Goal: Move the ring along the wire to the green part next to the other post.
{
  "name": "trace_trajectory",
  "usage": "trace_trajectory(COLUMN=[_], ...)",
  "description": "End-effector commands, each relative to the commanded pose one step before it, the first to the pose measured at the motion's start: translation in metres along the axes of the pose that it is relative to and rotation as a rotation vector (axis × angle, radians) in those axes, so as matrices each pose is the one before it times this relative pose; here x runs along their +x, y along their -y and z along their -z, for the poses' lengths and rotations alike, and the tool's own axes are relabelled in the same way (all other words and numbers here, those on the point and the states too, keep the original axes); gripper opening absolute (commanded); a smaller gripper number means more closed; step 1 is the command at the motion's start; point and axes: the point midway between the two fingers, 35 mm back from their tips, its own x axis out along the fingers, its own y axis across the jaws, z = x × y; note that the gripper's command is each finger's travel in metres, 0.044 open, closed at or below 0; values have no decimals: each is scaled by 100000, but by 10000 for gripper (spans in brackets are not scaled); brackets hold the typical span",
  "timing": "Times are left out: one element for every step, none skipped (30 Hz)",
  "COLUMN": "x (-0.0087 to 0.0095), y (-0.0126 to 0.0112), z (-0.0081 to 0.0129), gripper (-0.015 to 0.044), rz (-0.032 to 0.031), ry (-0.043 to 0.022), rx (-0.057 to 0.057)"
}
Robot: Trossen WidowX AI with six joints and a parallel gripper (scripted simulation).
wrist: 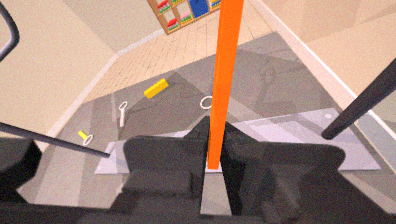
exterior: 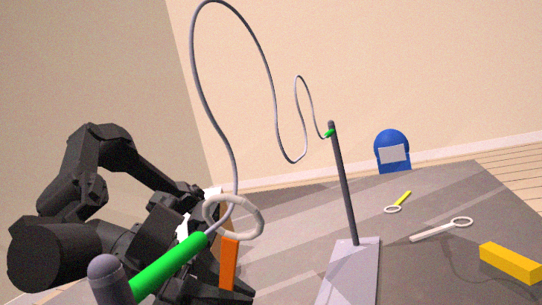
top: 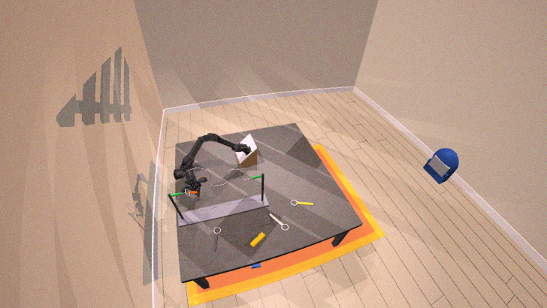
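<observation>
The white ring (exterior: 258, 221) (top: 187, 191) stands above my gripper, held up by its orange handle (exterior: 228, 261) (top: 193, 192) (wrist: 223, 80). It circles the wire just past the end of the near green part (exterior: 167, 265) (top: 176, 194), where the thin grey wire (exterior: 212, 113) begins; I cannot tell whether it touches. My gripper (exterior: 226, 287) (top: 190, 193) (wrist: 211, 120) is shut on the handle's lower end, beside the near post (exterior: 108, 278) (top: 176, 208). The grey wire loops high towards the far green part (exterior: 329, 132) (top: 257, 176) on the far post (exterior: 343, 181) (top: 262, 189).
Both posts stand on a grey base plate (exterior: 356, 272) (top: 222, 210) (wrist: 300, 130). On the table lie a yellow-handled ring (top: 302, 203) (exterior: 397, 202), a white-handled ring (top: 278, 221) (exterior: 441, 227), a dark-handled ring (top: 216, 237) and a yellow block (top: 257, 239) (exterior: 510, 262) (wrist: 156, 88). A white-topped box (top: 246, 152) stands behind.
</observation>
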Motion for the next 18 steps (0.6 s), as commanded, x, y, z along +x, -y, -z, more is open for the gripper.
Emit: trace_trajectory(x=[-248,4,4,1,1,2,3,3,1,1,1,4,2,3,2,1,1,1], y=[-1521,-344,-345,-350,-353,-328,-295,-327,-229,-263,-314,-354,-272,-272,-293,-295,-287,-285], z=[-412,2,3,-2,-2,0,2,2,-1,-3,-3,2,2,2,0,-2,-2,-1], gripper=[-150,-150,-150,-150,-150,-150,-150,-150,-150,-150,-150,-150,-150,-150,-150,-150,-150,-150], rz=[-4584,-1177,-1178,-1203,-1215,-1129,-1014,-1124,-791,-909,-1083,-1218,-938,-936,-1008,-1017,-986,-979], ry=[965,29,30,30,31,30,29,28,22,28,33,35,22,23,26,27,26,26], rx=[6723,2066,2071,2115,2138,1989,1788,1983,1395,1604,1911,2155,1661,1658,1786,1803,1749,1739])
